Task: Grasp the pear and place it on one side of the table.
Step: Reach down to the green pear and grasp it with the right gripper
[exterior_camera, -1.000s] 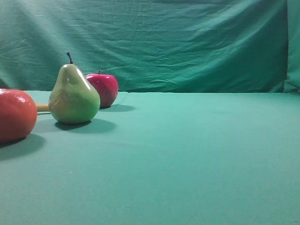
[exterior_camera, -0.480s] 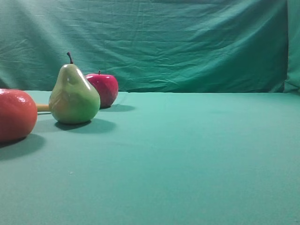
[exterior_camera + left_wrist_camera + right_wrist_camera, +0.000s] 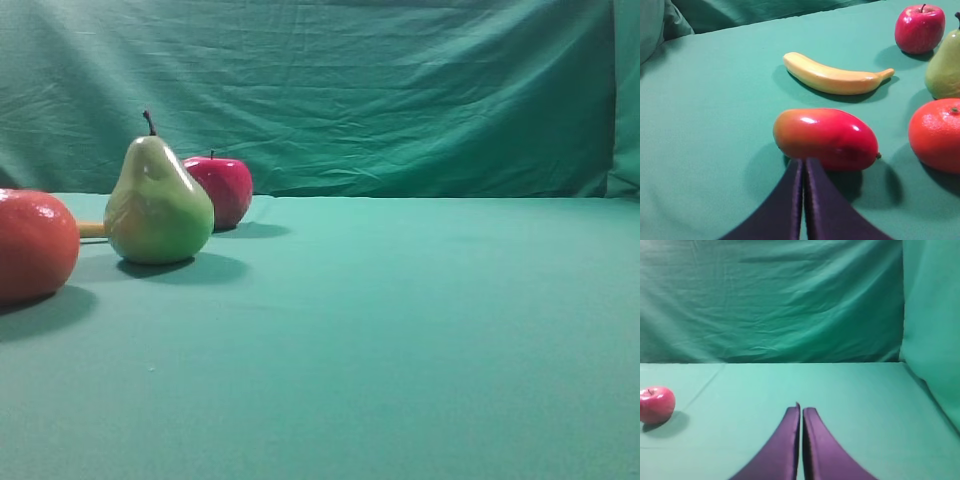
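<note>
Nothing done yet, task is sitting at the start. Both pincers are hanging with jaws pressed together and gripping nothing: left pincer (image 3: 803, 165) is hovering just short of the red-yellow mango (image 3: 826, 139), right pincer (image 3: 801, 412) is pointing out over bare table (image 3: 855, 405) with only the red apple (image 3: 656, 404) far left of it. All still to do: reach, open, close on the pear, lift, carry to one side, release.

Near to far in the high view: the orange-red round fruit (image 3: 35, 245) is sitting nearest at the left edge; the pear (image 3: 158, 205) is standing just behind and right of it, on the left part of the table (image 3: 400, 330); the apple (image 3: 222, 188) is sitting behind the pear, probably apart from it, overlap makes it hard to call. The banana (image 3: 835, 77) is lying left of the pear, mostly hidden in the high view.

Pear's long axis is running vertical: wide base down on the cloth, narrow top and dark stem pointing up, stem leaning slightly left. Left pincer is looking closer to it.
</note>
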Motion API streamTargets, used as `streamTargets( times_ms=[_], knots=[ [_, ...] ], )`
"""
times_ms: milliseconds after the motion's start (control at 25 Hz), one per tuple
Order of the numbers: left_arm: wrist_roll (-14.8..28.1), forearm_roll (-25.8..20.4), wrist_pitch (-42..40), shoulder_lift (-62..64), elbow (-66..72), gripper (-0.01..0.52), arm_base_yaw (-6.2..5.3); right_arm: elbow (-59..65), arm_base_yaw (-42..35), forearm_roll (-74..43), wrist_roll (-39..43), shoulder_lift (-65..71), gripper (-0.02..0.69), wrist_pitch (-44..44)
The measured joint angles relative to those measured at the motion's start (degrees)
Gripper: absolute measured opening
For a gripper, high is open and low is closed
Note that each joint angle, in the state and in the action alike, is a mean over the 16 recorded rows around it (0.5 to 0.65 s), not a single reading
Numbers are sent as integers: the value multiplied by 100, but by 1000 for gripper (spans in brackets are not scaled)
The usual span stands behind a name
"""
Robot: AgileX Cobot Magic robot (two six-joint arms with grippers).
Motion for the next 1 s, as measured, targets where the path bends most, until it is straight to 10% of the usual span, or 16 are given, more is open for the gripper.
streamTargets(
  times_ms=[640,1000],
  knots=[
    [0,0,0,0,0,0,0,-2892,1463,59,-1491,4482,26,1317],
    [0,0,0,0,0,0,0,-4555,2966,67,-1854,6782,317,1021]
  ],
)
